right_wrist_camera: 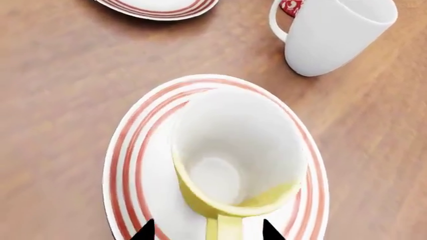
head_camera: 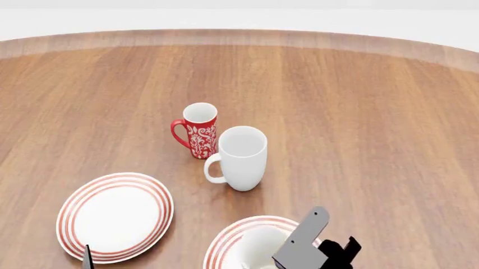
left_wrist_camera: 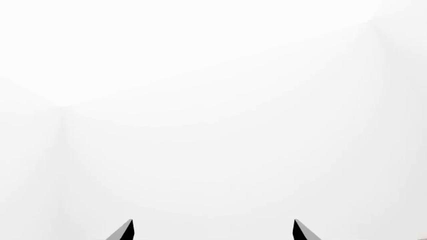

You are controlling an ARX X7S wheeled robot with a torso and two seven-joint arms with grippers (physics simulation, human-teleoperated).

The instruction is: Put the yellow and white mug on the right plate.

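The yellow and white mug (right_wrist_camera: 233, 160) stands upright on the right plate (right_wrist_camera: 127, 150), its white inside facing the right wrist camera and its yellow handle (right_wrist_camera: 223, 227) pointing toward the gripper. My right gripper (right_wrist_camera: 207, 227) is open, with one fingertip on each side of the handle and a gap between each and it. In the head view the right plate (head_camera: 223, 242) is at the bottom edge, the mug (head_camera: 258, 246) is partly hidden by my right arm (head_camera: 303, 244). My left gripper (left_wrist_camera: 212, 227) is open and empty, facing only white.
A tall plain white mug (head_camera: 241, 157) and a slim red floral mug (head_camera: 198, 130) stand close together behind the right plate. The left plate (head_camera: 75, 216) lies at the front left. The wooden table's far edge (head_camera: 239, 36) curves across the back.
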